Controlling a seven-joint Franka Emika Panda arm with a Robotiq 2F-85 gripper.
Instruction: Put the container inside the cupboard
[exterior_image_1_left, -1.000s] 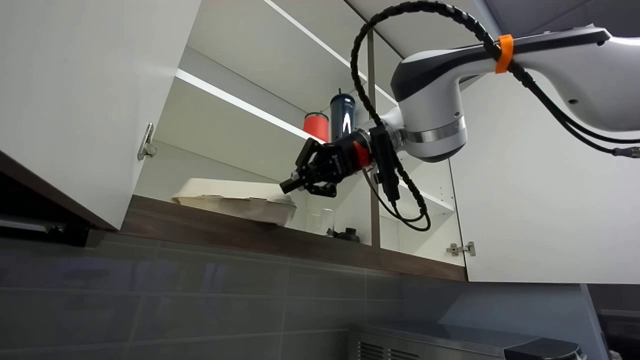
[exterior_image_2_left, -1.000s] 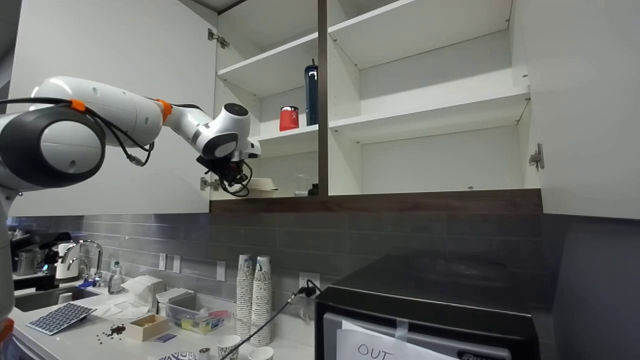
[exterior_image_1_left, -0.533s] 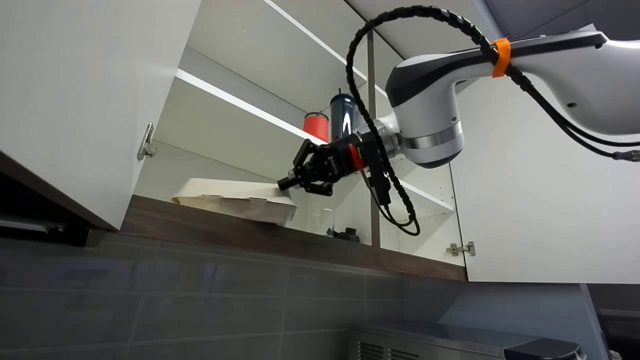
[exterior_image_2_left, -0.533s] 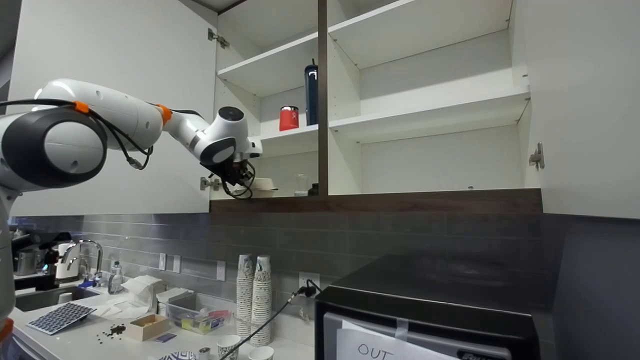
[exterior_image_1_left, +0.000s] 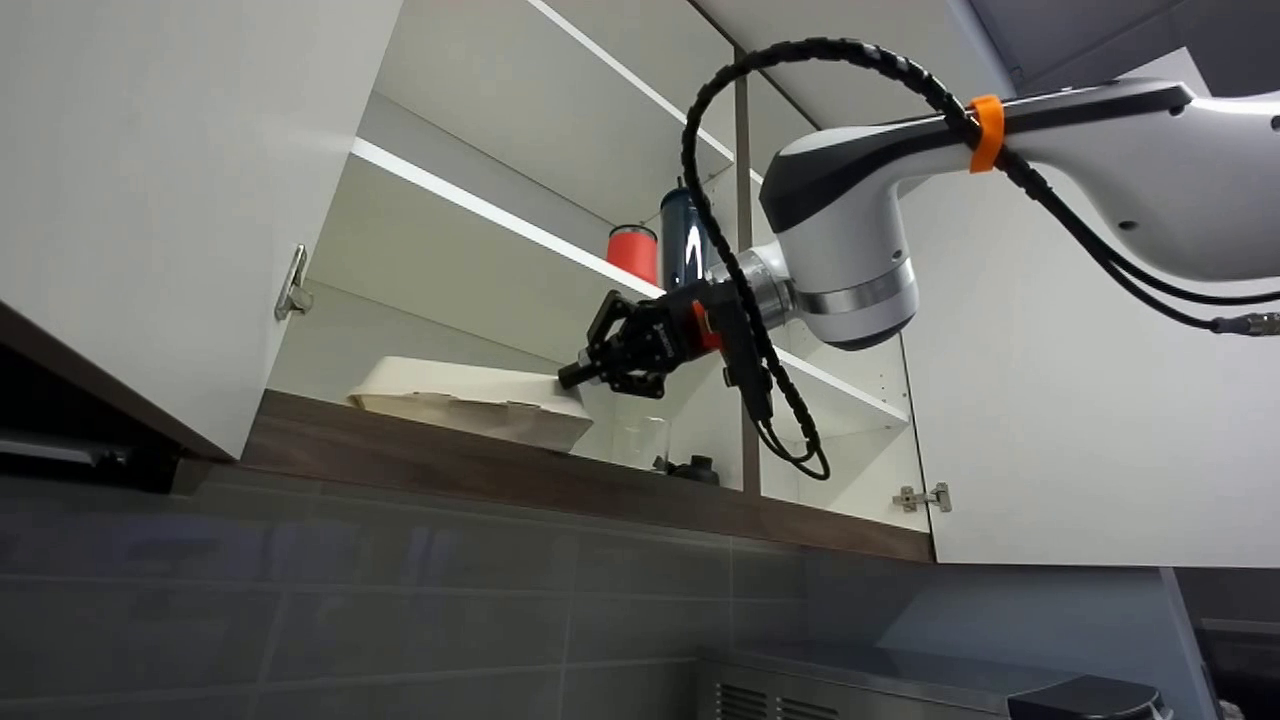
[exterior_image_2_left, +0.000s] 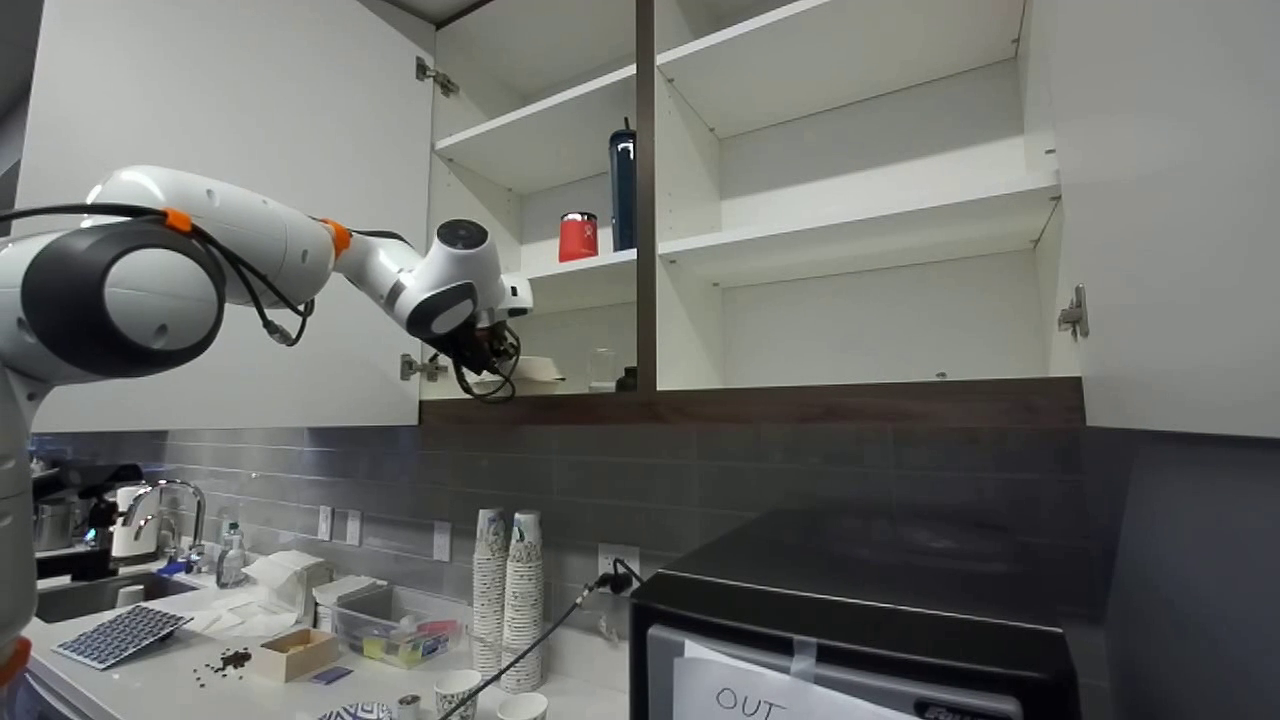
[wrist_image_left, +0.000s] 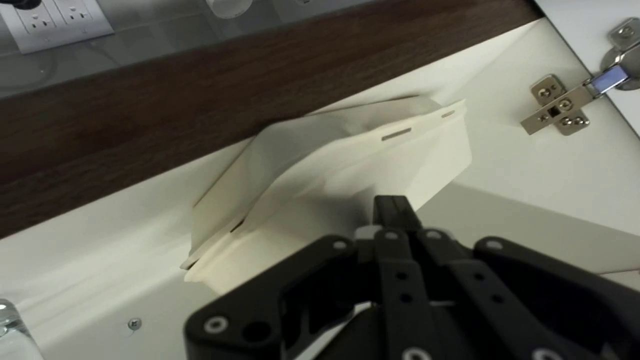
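Note:
The container (exterior_image_1_left: 465, 395), a shallow off-white tub, lies on the bottom board of the cupboard (exterior_image_1_left: 430, 275), its front corner reaching the dark wood edge (wrist_image_left: 150, 117). It sits somewhat tilted and askew, with a slotted rim, in the wrist view (wrist_image_left: 300, 185). My gripper (exterior_image_1_left: 572, 376) reaches in from the right, its fingertips pressed together with nothing between them. The tips are at the container's upper right corner and appear to touch it from outside. In the wrist view the gripper (wrist_image_left: 395, 202) covers part of the container. Arm and cables hide much of the container (exterior_image_2_left: 538, 370) in an exterior view.
On the shelf above stand a red cup (exterior_image_1_left: 632, 254) and a tall dark bottle (exterior_image_1_left: 684, 238). A clear glass (exterior_image_1_left: 642, 442) and a black object (exterior_image_1_left: 697, 470) are to the container's right, before an upright divider (exterior_image_1_left: 750, 420). Open doors (exterior_image_1_left: 170, 190) (exterior_image_2_left: 240, 230) flank the cupboard.
The arm has come lower and farther toward the container, its wrist swinging slightly. The container has shifted a little, to the right in both exterior views. The gripper has stayed shut.

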